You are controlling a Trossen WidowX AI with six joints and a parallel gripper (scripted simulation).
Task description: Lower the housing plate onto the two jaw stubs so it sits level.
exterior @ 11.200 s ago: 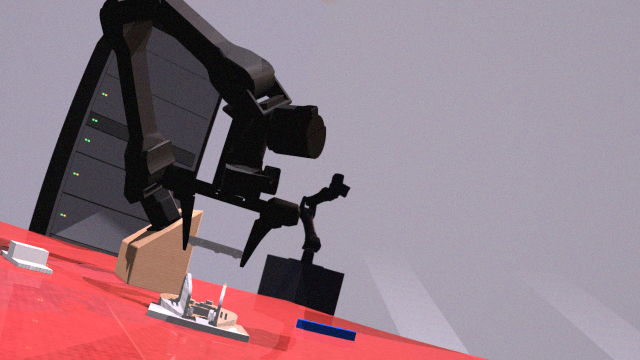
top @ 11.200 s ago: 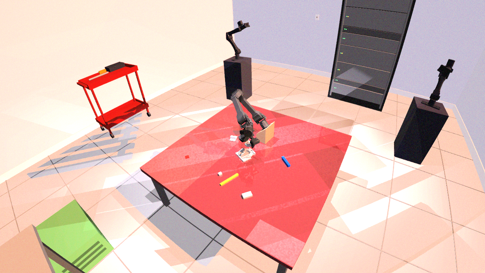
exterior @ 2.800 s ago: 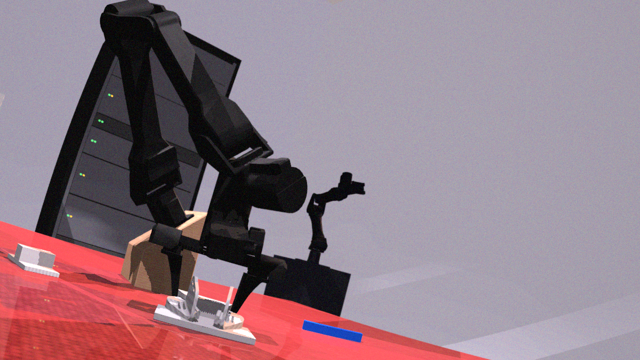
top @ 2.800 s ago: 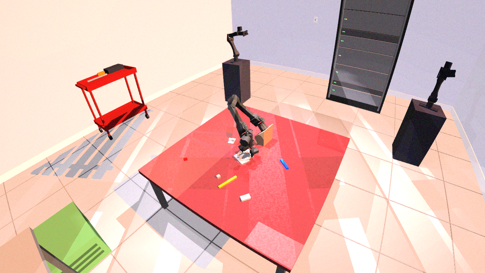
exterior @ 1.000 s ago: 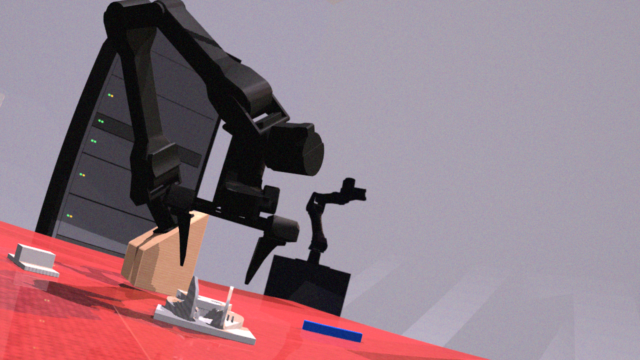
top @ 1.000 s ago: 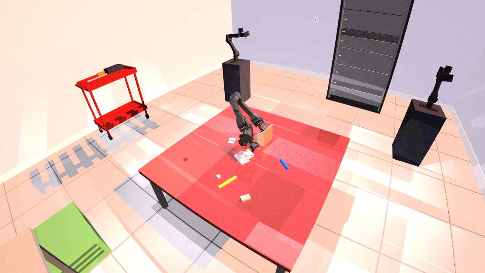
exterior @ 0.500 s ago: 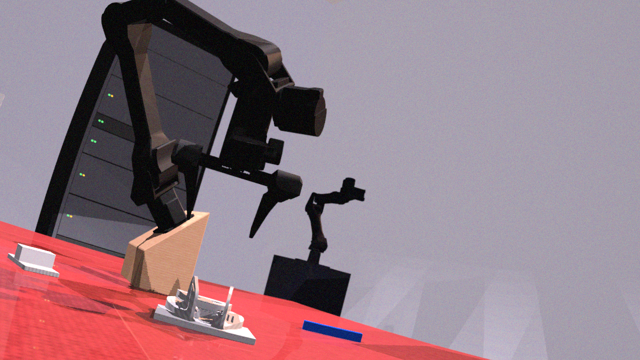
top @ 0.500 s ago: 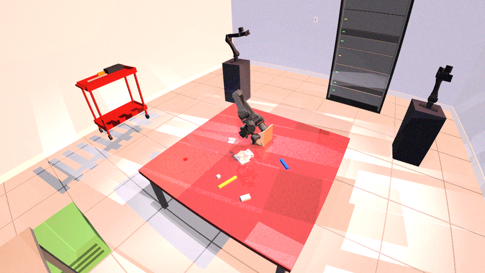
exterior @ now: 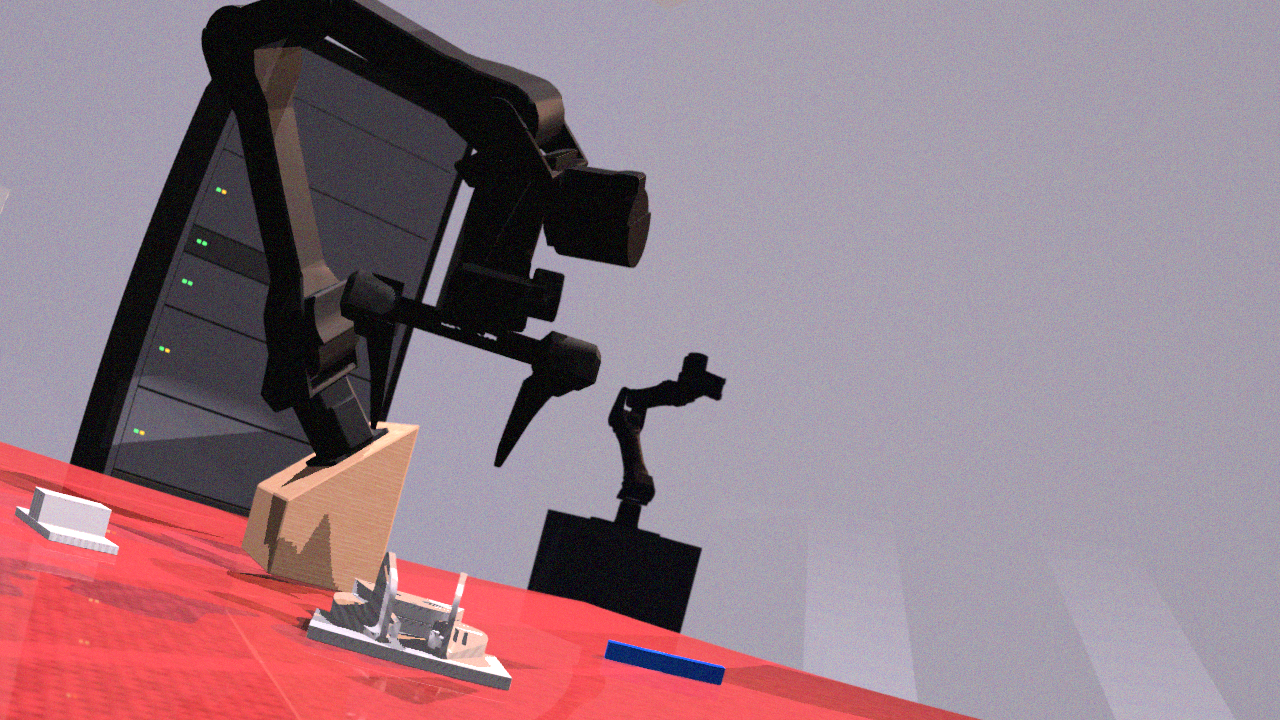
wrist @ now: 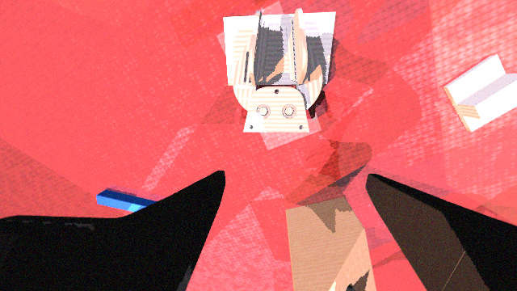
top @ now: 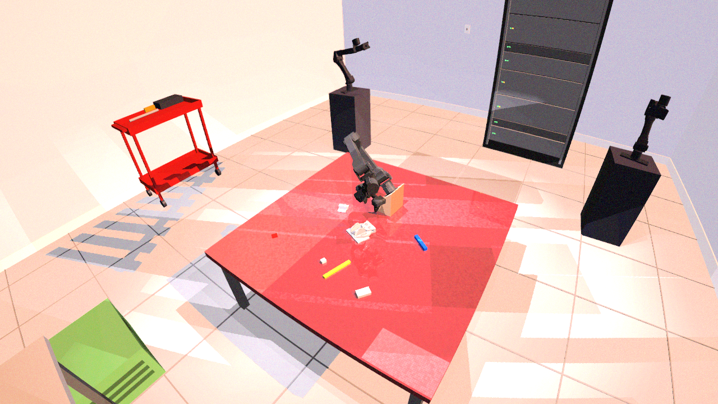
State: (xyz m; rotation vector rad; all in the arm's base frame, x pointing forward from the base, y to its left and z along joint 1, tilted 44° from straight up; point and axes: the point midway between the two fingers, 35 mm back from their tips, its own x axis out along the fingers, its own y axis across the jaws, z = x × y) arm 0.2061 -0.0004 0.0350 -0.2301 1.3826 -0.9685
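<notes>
The housing plate point(wrist: 276, 121), pale with a rounded end, lies over the near end of the assembly in the wrist view. A round pin end shows in each of its two large holes. It looks flat there; the exterior view does not show its seating clearly. Two jaws point(wrist: 300, 48) point(exterior: 388, 595) stand up side by side beyond it, above the white base point(wrist: 235, 25) point(exterior: 411, 651). My gripper point(top: 369, 205) point(exterior: 436, 445) point(wrist: 293, 178) is wide open and empty. It hangs above the table, clear of the assembly, towards the arm's wooden mount.
The wooden mount point(top: 394, 202) point(exterior: 340, 519) point(wrist: 319, 238) stands close to the gripper. A white L-shaped bracket point(top: 343, 207) point(exterior: 71, 519) point(wrist: 481, 97) and a blue bar point(top: 420, 242) point(exterior: 664, 662) point(wrist: 117, 199) flank the assembly. A yellow bar point(top: 336, 269) and white block point(top: 363, 292) lie farther off.
</notes>
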